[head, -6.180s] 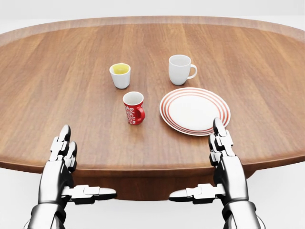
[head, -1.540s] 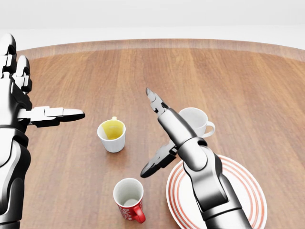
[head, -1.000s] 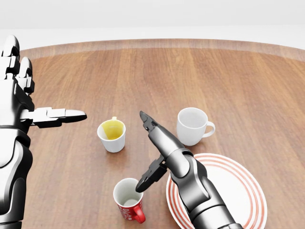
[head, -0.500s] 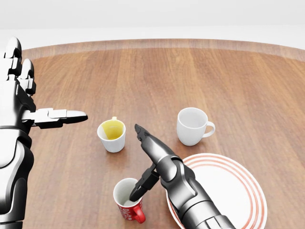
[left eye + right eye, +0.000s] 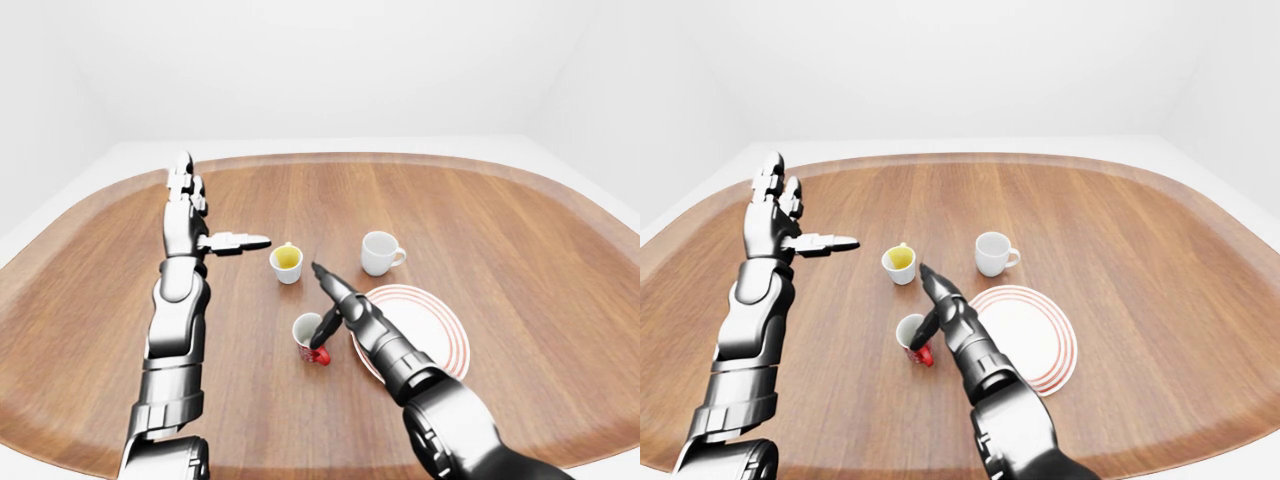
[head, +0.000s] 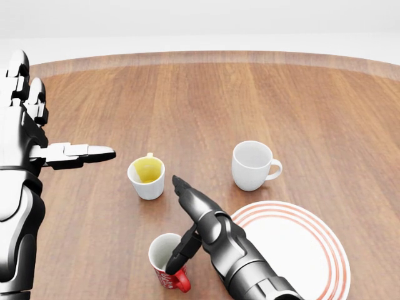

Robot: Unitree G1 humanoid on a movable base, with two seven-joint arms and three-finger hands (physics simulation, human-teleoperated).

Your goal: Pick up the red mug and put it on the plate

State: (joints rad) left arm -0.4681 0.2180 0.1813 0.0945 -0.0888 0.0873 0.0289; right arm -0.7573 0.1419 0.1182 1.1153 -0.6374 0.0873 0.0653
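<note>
The red mug stands upright on the wooden table at the bottom of the head view, white inside, with its handle turned to the lower right. My right hand hovers just right of it and is open. Its fingers stretch up and left past the mug, and its thumb hangs down at the mug's right rim. The red-ringed white plate lies right of the mug, partly hidden by my right forearm. My left hand is held open high at the left edge, far from the mug.
A small white cup with a yellow inside stands above and left of the red mug. A white mug stands above the plate, its handle to the right. The table's curved rim runs across the top of the eye views.
My right hand has drawn down and left in the head view, from over the white mug to beside the red mug, with its thumb now at the rim. The left hand barely moved.
</note>
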